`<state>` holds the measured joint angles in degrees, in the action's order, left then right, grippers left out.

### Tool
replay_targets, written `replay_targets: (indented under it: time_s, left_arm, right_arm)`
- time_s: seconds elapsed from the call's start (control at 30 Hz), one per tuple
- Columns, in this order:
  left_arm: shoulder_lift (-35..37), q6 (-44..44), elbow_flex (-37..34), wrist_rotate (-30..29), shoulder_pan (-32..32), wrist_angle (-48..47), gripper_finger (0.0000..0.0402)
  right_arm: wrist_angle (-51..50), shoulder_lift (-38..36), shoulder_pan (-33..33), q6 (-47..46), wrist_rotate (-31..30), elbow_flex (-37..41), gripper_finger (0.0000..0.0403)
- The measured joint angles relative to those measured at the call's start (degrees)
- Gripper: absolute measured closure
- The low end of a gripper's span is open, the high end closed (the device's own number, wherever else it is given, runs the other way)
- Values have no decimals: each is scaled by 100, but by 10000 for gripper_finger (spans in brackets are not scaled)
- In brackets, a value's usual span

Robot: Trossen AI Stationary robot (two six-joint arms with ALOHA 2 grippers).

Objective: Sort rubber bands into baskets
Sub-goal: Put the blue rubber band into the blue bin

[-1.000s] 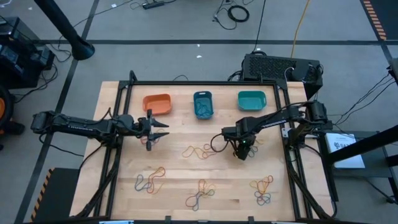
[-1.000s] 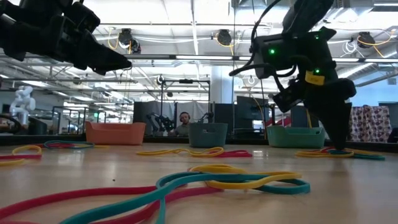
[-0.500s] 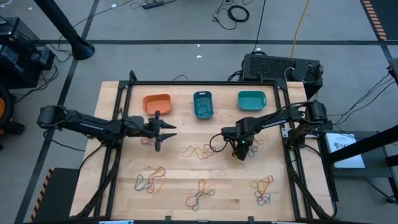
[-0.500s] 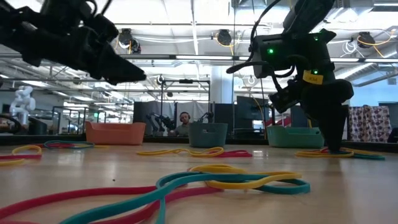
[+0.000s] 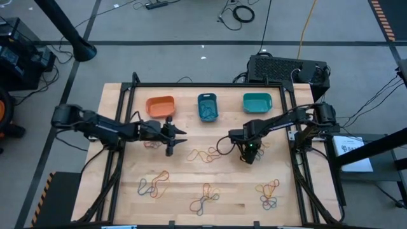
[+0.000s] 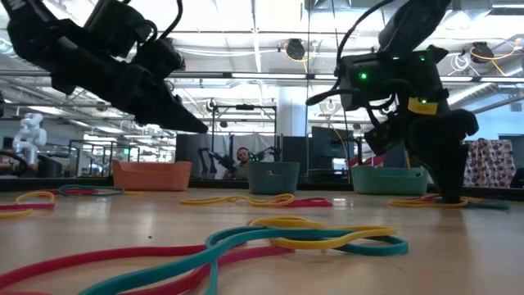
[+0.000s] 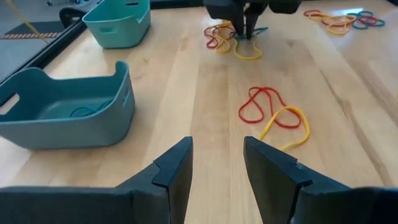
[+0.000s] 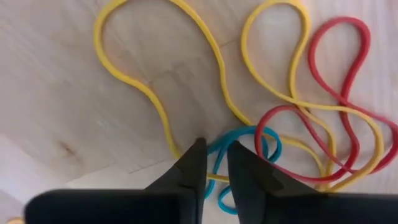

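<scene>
Three baskets stand in a row at the far side: orange [image 5: 160, 105], blue [image 5: 207, 105] and teal [image 5: 257, 102]. Loose rubber bands lie in clusters on the table. My right gripper [image 5: 249, 154] points down onto a tangle of yellow, red and blue bands [image 8: 292, 124] right of centre, and is nearly shut on a blue band. My left gripper [image 5: 177, 136] is open and empty. It hovers above the table in front of the orange and blue baskets, with a red and yellow band pair [image 7: 273, 112] ahead of it. My right gripper is closing on a blue rubber band [image 8: 245, 134] between its two fingertips, at the loop's end nearest the fingers. The fingers come from above, pointing down, with their tips at the table top [image 6: 452, 197]. The band lies flat on the wood, crossed with yellow and red bands.
Further band clusters lie at the table's centre [image 5: 206, 154], near left [image 5: 154, 184], near middle [image 5: 205, 198] and near right [image 5: 270, 194]. The blue basket holds some blue bands. A black frame [image 5: 127, 95] borders the table. A person sits in the room behind [image 6: 242, 162].
My left gripper has moved toward the table's right edge, staying open and above the table, and has tipped downward a little. My right gripper has stayed at the tangle of bands with its tips on the table.
</scene>
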<state>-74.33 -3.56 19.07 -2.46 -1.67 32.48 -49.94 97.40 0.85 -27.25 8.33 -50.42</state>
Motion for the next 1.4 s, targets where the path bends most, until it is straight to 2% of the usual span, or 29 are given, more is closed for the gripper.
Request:
replay_targets:
  time_s: [0.1,0.2,0.27,0.53,0.67,0.73,0.83,0.93,1.2,1.4]
  left_arm:
    - [-68,-1,93,0,-13,6,249]
    - [-108,-12,139,0,-13,6,249]
    - [-108,-35,140,0,-13,0,249]
    - [-108,-38,140,1,-24,-51,249]
    - [-108,-38,140,2,-24,-51,249]
    - [-108,-36,140,2,-24,-49,249]
    - [-108,-38,140,2,-24,-49,249]
    - [-108,-164,140,2,-24,-48,249]
    - [-97,-435,225,-95,-24,-259,249]
    - [-97,-630,225,-505,-26,-719,249]
  right_arm:
    - [-10,29,25,216,-53,-147,374]
    - [182,38,29,479,-504,-377,398]
    - [183,34,38,555,-752,-539,398]
    - [-50,31,-104,984,-886,-1290,401]
    - [-106,29,-295,1176,-1163,-1674,402]
    - [-114,29,-388,1290,-1464,-1848,402]
    - [-20,20,-499,1454,-2260,-2024,402]
    - [516,20,-495,1925,-2666,-2034,402]
    - [2590,21,67,3336,-2622,-2036,403]
    - [3411,22,728,3892,-2600,-2036,403]
